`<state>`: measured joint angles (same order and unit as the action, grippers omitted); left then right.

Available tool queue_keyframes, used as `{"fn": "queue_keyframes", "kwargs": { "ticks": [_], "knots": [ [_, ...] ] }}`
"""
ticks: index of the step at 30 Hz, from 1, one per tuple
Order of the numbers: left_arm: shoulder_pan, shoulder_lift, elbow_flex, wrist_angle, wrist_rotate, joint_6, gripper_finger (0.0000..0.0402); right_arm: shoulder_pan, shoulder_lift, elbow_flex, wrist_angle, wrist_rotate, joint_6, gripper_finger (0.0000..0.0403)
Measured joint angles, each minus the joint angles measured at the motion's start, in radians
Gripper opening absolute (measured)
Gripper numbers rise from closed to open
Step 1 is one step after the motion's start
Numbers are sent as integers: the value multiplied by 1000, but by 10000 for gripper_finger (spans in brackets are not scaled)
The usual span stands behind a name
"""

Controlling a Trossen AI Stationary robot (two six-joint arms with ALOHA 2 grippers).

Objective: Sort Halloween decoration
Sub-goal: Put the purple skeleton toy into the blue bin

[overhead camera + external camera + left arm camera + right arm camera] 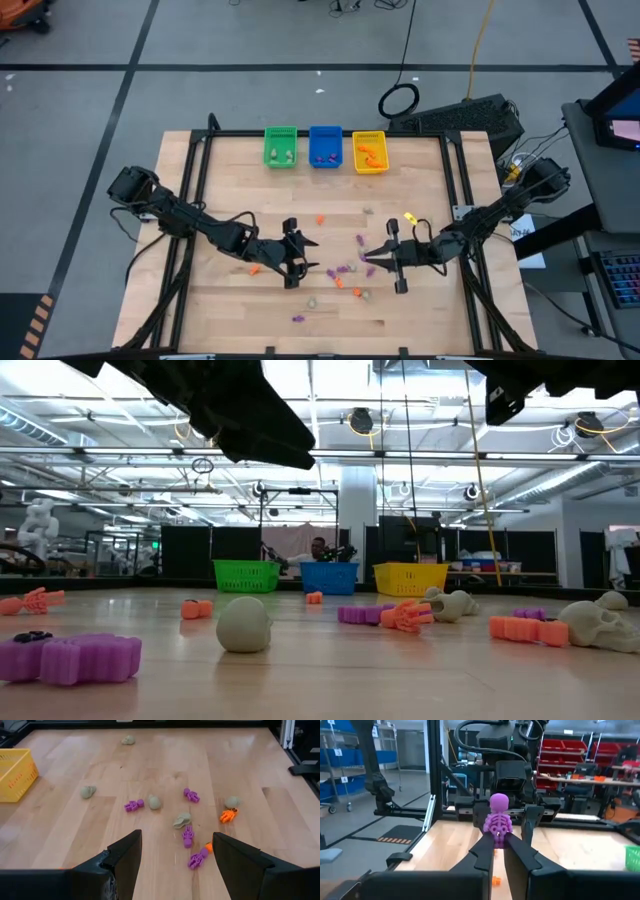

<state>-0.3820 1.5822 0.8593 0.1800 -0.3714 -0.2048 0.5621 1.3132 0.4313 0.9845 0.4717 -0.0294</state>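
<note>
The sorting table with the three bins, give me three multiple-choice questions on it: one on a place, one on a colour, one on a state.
1. Which bin stands between the other two?
A green B blue C yellow

2. What colour is the skeleton figure in the right gripper?
A orange B beige C purple

3. How do the left gripper's jaws stand?
A open, empty B shut on a skull C shut, empty

Answers:
1 B: the blue bin sits between the green bin and the yellow bin.
2 C: the right gripper pinches a purple skeleton.
3 A: the left gripper shows bare wood between its jaws.
</note>
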Motion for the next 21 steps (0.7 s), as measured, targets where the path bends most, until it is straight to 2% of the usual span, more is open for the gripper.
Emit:
{"fn": "queue_keyframes", "kwargs": {
  "ticks": [5, 13, 21],
  "knots": [
    [-7, 0, 0, -1, 0, 1, 242, 0, 0, 0, -1, -2, -119, 22],
    [-11, 0, 0, -2, 0, 1, 242, 0, 0, 0, -2, -2, -425, 22],
    [-11, 0, 0, -2, 0, 2, 242, 0, 0, 0, -2, -1, -650, 22]
  ]
}}
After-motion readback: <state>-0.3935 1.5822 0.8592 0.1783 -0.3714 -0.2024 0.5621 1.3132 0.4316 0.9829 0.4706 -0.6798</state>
